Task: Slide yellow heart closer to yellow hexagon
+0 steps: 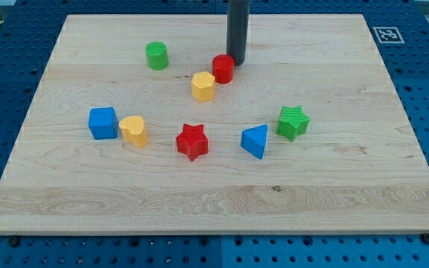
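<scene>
The yellow heart [134, 130] lies at the view's left-centre, touching the right side of a blue cube [103, 123]. The yellow hexagon [203, 86] sits up and to the right of it, near the board's middle top. A red cylinder [223, 68] touches the hexagon's upper right. My tip [236, 61] is at the lower end of the dark rod, just right of the red cylinder and well away from the yellow heart.
A green cylinder [156, 56] stands at the upper left. A red star [192, 141], a blue triangular block [255, 141] and a green star-like block [293, 122] lie in a row at the middle. The wooden board [348, 208] ends at blue pegboard.
</scene>
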Robot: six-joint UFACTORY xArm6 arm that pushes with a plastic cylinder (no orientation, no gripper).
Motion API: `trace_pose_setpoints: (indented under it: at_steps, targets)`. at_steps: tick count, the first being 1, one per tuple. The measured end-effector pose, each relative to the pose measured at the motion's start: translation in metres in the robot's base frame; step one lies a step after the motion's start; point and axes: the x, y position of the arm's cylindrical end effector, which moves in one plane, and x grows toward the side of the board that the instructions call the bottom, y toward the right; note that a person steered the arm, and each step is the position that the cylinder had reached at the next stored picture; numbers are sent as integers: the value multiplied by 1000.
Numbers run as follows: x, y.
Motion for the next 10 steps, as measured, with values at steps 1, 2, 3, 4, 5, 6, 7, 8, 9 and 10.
trace_pose_setpoints:
  at_steps: [1,2,3,4,5,6,7,8,9,10]
  targets:
    - [13,0]
    - [13,21]
    - [39,83]
    - [84,150]
    - [147,183]
    - [221,161]
    - [261,114]
    - [263,51]
    - [260,-15]
    - [234,-76]
